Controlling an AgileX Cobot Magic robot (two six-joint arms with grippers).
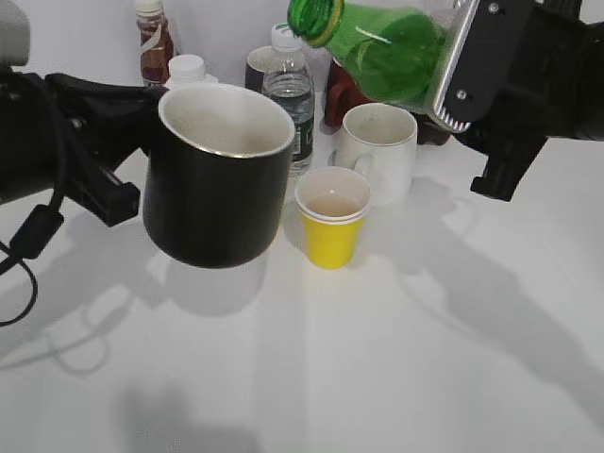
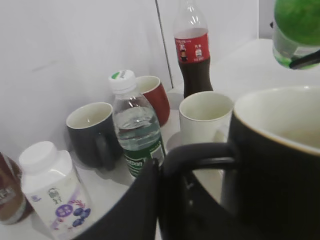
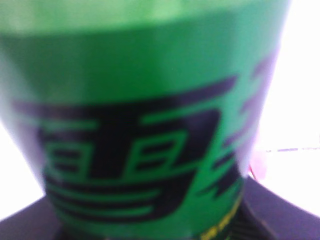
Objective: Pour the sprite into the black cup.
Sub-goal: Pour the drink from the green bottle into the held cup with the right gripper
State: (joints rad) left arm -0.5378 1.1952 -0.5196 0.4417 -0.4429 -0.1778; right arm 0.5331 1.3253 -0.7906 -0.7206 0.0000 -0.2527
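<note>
We see the white worktop (image 1: 425, 359) spread below both hands; above it our left hand (image 2: 160, 172) is clamped on the handle of the large glossy black ceramic mug with a white interior (image 1: 219, 184), which it holds lifted off the surface, mouth up and tipped a little; its shadow lies beneath it. To the right of that hand and higher, our right hand (image 1: 451, 68) is closed around the body of the tall translucent green plastic bottle (image 1: 387, 42), tilted nearly level with its open green neck pointing toward the left hand, above and to the right of the mug's rim; in the right wrist view the green wall and dark label band fill the picture, blurred. Below the right hand stands a white ceramic mug (image 1: 379, 151); between the two hands, lower, sits a yellow paper cup (image 1: 331, 217), touching neither mug. Beyond the left hand stand a clear water bottle with a white cap (image 2: 134, 125), a dark cola bottle with a red label (image 2: 192, 50), a smaller dark mug with a pale interior (image 2: 92, 132), a dark red mug (image 2: 155, 97) and a small white bottle (image 2: 52, 187).
</note>
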